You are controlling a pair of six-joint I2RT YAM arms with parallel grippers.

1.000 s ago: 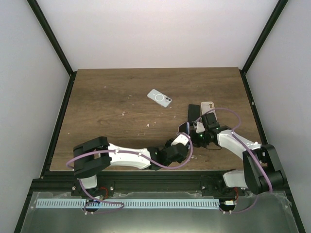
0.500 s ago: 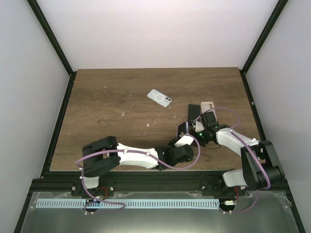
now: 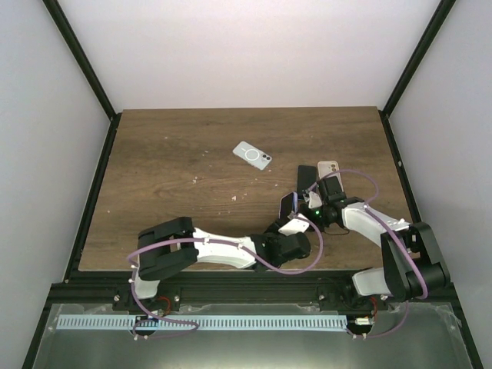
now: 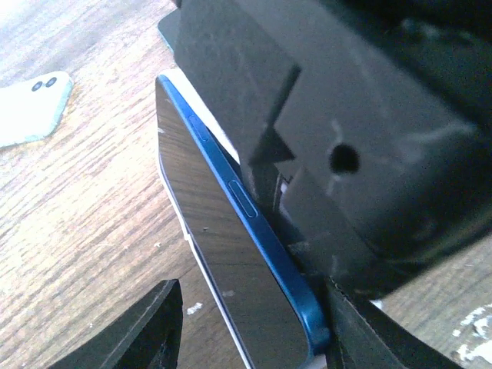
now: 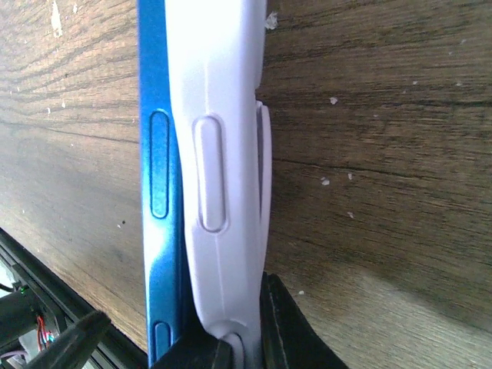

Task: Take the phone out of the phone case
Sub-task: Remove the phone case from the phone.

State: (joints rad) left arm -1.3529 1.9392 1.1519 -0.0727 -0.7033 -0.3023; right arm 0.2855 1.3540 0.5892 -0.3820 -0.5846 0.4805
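A blue phone [image 3: 288, 204] stands on edge on the wooden table, partly peeled out of a white case. In the right wrist view the white case [image 5: 219, 115] sits beside the phone's blue edge [image 5: 157, 154], and my right gripper [image 5: 238, 350] is shut on the case's bottom rim. In the left wrist view the phone's dark screen [image 4: 231, 254] lies between my left gripper's [image 4: 254, 323] fingers. The right finger touches the blue edge and the left finger [image 4: 146, 330] stands apart from the screen. Both grippers meet at the phone in the top view, left [image 3: 286, 219] and right [image 3: 304, 203].
A pale case or phone [image 3: 252, 154] with a ring mark lies face down at mid table; it also shows in the left wrist view [image 4: 31, 108]. A beige phone [image 3: 329, 167] and a black flat item [image 3: 306, 176] lie just behind the right gripper. Black frame rails border the table.
My left arm's elbow and forearm have shifted right along the near edge, bringing the wrist closer under the phone. The right gripper and the phone have stayed nearly in place.
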